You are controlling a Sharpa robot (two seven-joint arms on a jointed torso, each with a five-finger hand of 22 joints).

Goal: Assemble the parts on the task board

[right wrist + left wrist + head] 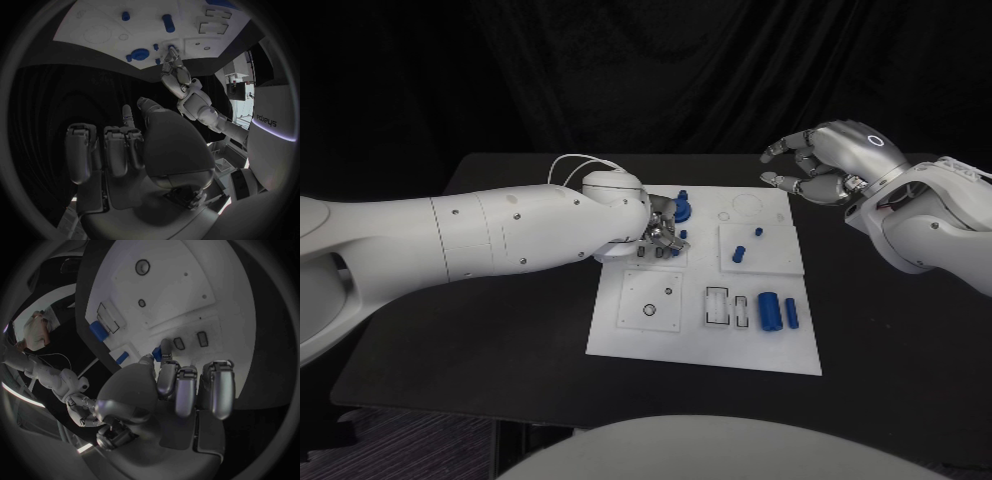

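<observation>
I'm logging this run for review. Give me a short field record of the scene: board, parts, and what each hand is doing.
board: white task board flat in the middle of the black table
parts: two blue cylinders lying at the board's near right; small blue pieces on a raised plate; a blue part at the far edge
left hand: over the board's far left, fingertip pressing a small blue piece
right hand: raised off the board's far right corner, fingers curled, holding nothing

Parts (pixel 769 310) on task board (pixel 661 345) (mid-table) — scattered
</observation>
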